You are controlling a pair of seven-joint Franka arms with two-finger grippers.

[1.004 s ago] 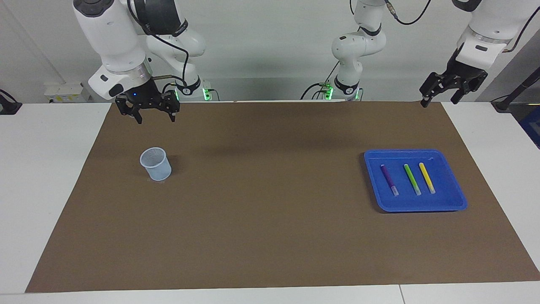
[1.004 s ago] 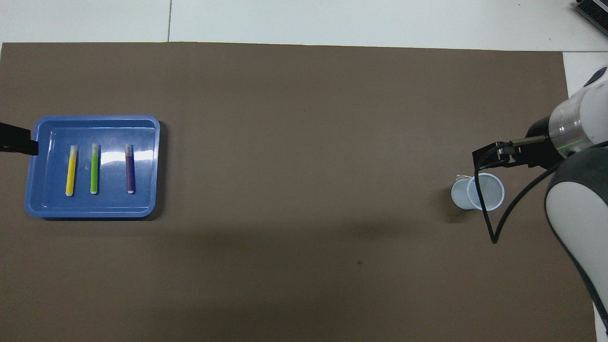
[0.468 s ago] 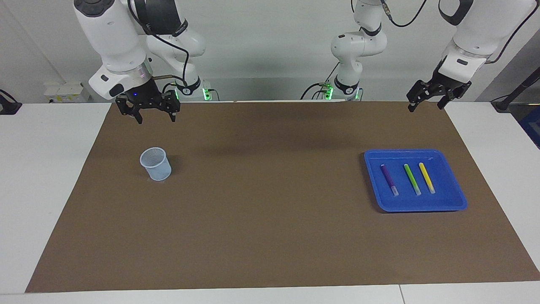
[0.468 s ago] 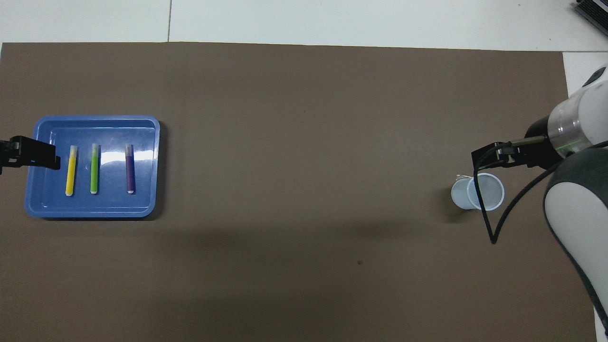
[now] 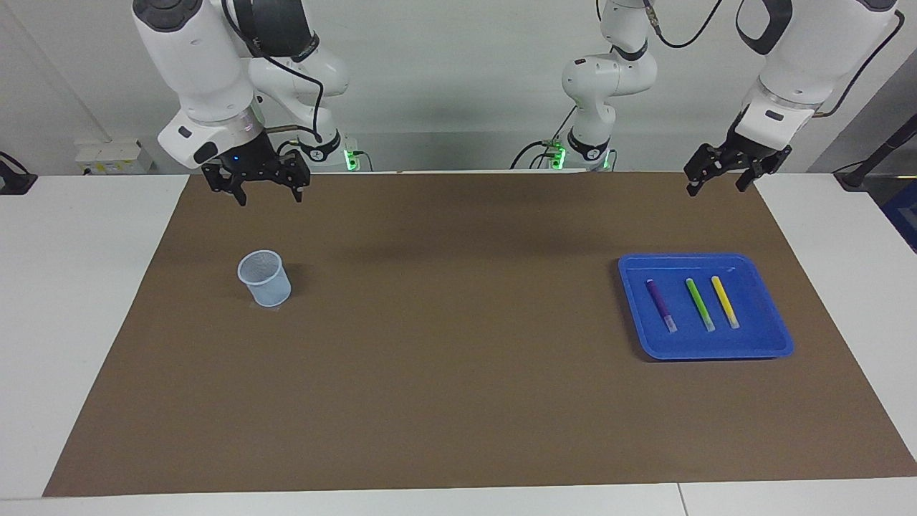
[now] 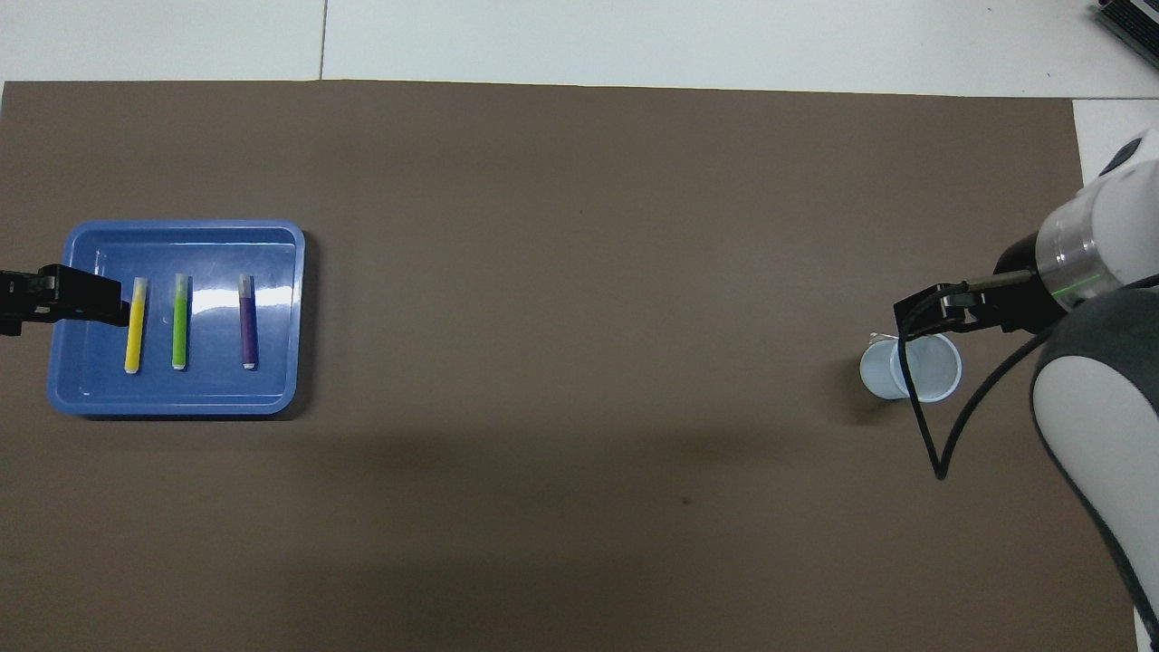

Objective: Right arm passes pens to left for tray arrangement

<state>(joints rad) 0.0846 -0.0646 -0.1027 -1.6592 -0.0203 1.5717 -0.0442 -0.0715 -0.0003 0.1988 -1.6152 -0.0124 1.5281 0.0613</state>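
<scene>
Left gripper (image 5: 718,172) up in the air over the mat's (image 5: 458,373) edge nearest the robots, at the left arm's end, fingers spread wide, empty. Right gripper (image 5: 266,188) raised over the same mat edge at the right arm's end, green light on, fingers wide apart, empty. Cup (image 5: 264,278) upright on the mat, farther out, at the right arm's end. Tray (image 5: 770,340) on the mat at the left arm's end. Inside it, lying side by side and apart: purple pen (image 5: 660,304), green pen (image 5: 700,304), yellow pen (image 5: 725,302), pale ends pointing away from the robots.
</scene>
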